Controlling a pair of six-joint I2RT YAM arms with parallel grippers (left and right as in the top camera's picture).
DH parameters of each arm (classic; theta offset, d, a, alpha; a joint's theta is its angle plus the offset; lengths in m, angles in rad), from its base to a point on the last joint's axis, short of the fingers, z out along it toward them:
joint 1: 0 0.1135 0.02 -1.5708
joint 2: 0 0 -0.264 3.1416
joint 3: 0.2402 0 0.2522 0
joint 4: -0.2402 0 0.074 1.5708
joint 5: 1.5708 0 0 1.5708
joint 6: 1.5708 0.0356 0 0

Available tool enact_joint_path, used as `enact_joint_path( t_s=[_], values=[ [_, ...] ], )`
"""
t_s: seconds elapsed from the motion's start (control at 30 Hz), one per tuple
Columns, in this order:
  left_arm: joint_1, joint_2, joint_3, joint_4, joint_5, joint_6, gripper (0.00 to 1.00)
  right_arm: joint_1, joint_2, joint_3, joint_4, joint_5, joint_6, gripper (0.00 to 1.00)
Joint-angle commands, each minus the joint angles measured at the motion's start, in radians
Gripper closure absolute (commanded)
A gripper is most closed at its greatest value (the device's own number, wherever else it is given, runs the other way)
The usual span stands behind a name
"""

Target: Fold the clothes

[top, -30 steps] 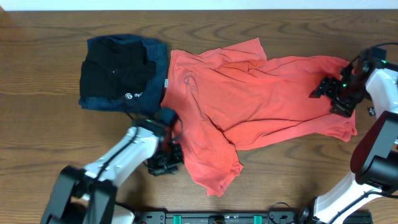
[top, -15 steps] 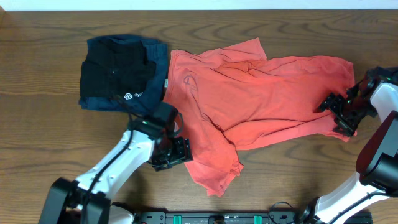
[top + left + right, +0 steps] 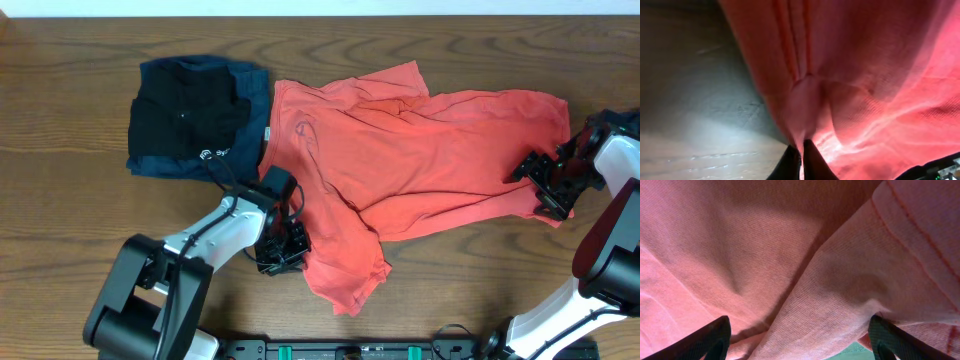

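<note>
The coral-red T-shirt [image 3: 420, 160] lies spread and rumpled on the wooden table [image 3: 60, 200] just right of the folded black garment [image 3: 185, 120], its near edge touching that stack, and its outline is much as it was a second ago. The left gripper [image 3: 283, 250] was then below the black garment and just clear of the shirt's left edge. It has since moved right and a little up, onto that edge, below and right of the black garment. In the left wrist view its dark fingers [image 3: 792, 161] are pressed together, with a bunched fold of the T-shirt [image 3: 865, 75] and its stitched hem pinched between them. The right gripper [image 3: 545, 185], far to the right of the black garment at the shirt's other end, has come down towards the lower right corner since a second ago and sits where it was half a second ago. In the right wrist view, the right gripper [image 3: 799, 339] has its fingers spread wide on either side of a raised ridge of the T-shirt [image 3: 765, 245], not closed on it. The black garment sits on a folded navy garment [image 3: 205, 68] and carries a small white logo [image 3: 208, 154] with letters too small to read. A tiny white label [image 3: 268, 135] at its right edge is also unreadable.
</note>
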Motion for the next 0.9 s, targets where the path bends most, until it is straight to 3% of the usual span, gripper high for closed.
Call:
enact_joint_path(
  t_s=[0.0,0.3,0.63,0.67,0.7,0.77,0.87],
  values=[
    [0.020,0.039,-0.016,0.014,-0.070,0.035,0.94,-0.003,-0.018,-0.006,0.007,-0.005,0.011,0.14],
    [0.238,-0.012,0.031,-0.157,-0.313,0.166,0.94,-0.003,-0.018,-0.006,0.008,-0.005,0.011,0.14],
    [0.378,-0.062,0.038,-0.167,-0.378,0.236,0.91,-0.003,-0.018,-0.006,0.011,-0.005,0.011,0.13],
    [0.382,-0.062,0.039,-0.167,-0.377,0.236,0.85,-0.003,-0.018,-0.006,0.011,-0.005,0.011,0.13],
    [0.385,-0.062,0.040,-0.174,-0.373,0.235,0.67,-0.003,-0.018,-0.006,0.011,-0.005,0.011,0.12],
    [0.384,-0.062,0.050,-0.202,-0.337,0.250,0.50,-0.003,-0.018,-0.006,0.013,-0.005,0.011,0.12],
    [0.384,-0.062,0.052,-0.246,-0.241,0.277,0.48,-0.003,-0.018,-0.006,0.013,-0.005,0.011,0.12]
  ],
)
